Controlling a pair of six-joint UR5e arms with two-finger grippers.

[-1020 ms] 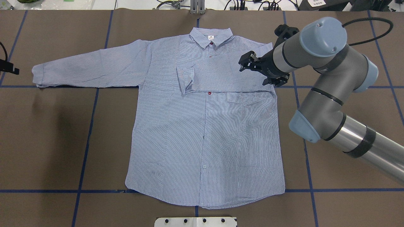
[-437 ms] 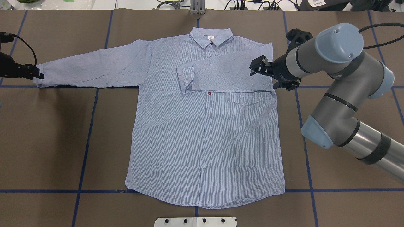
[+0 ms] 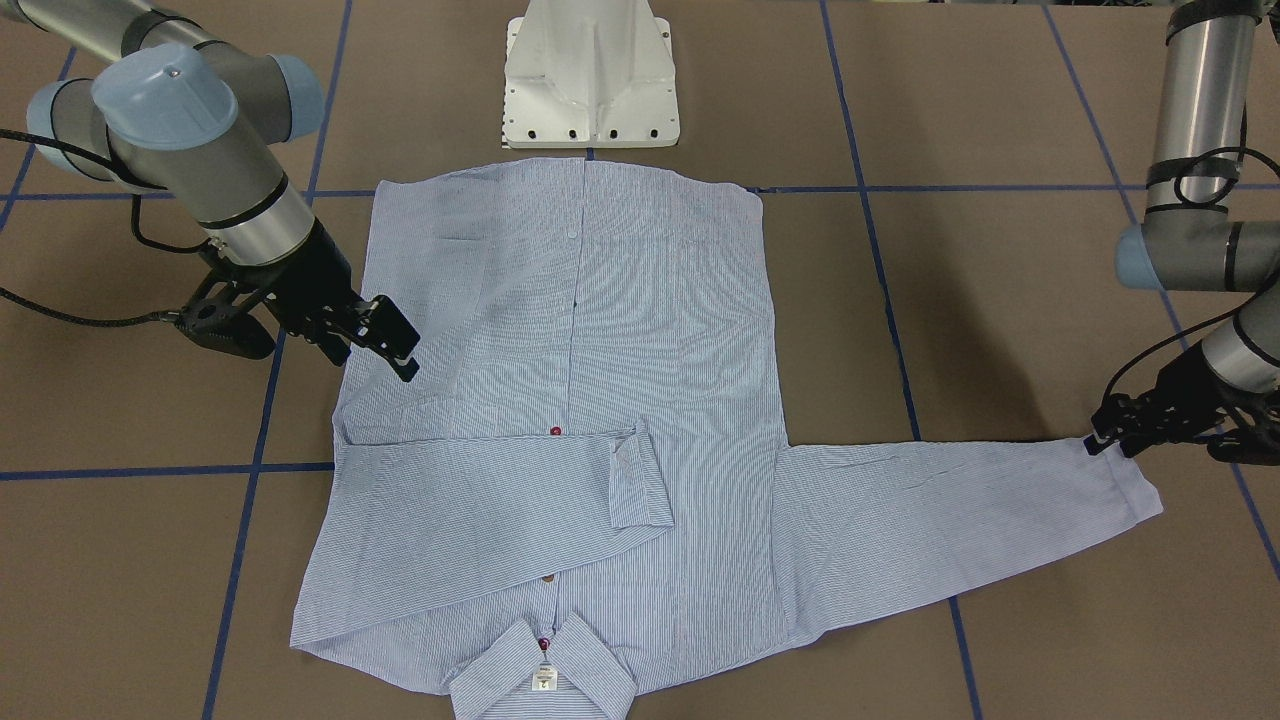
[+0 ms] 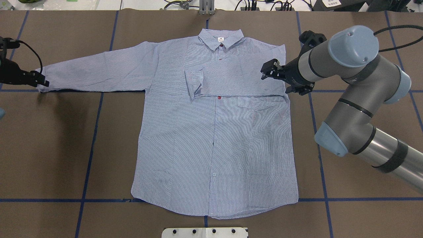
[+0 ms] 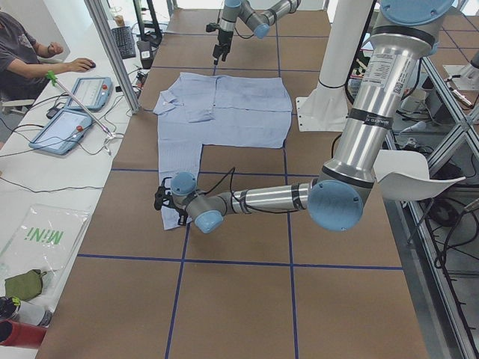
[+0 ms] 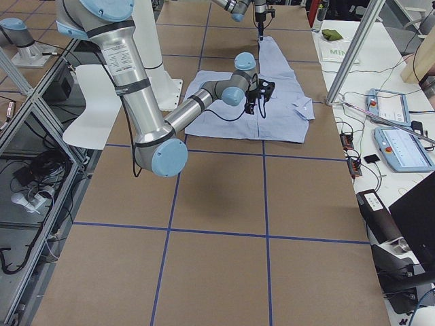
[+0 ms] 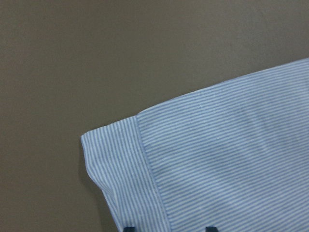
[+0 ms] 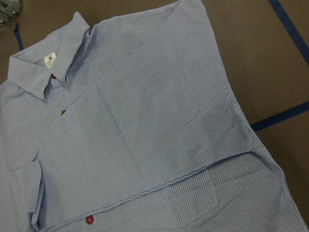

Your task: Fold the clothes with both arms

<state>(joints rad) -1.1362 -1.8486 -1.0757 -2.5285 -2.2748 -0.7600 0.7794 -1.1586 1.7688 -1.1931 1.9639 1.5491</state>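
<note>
The striped shirt [image 4: 211,138] lies flat and face up on the brown table, collar [image 4: 220,38] at the far side. One sleeve [image 4: 231,77] is folded across the chest [image 8: 145,125]. The other sleeve stretches out sideways to its cuff [image 7: 120,159]. My left gripper [image 4: 42,81] hovers at that cuff [image 3: 1135,495]. It is open: two fingertips [image 7: 129,228] show apart at the bottom of the left wrist view, with the sleeve between them. My right gripper [image 4: 267,71] hangs open over the shoulder end of the folded sleeve, holding nothing [image 3: 395,340].
The white pedestal base [image 3: 590,70] stands at the near hem. Blue tape lines [image 4: 96,132] cross the table. A side bench holds tablets [image 5: 71,112] with a person [image 5: 22,60] seated there. Bare table surrounds the shirt.
My left gripper came in from the table's left edge and reached the cuff of the outstretched sleeve. My right gripper drew back rightward from above the folded sleeve. The shirt stayed put.
</note>
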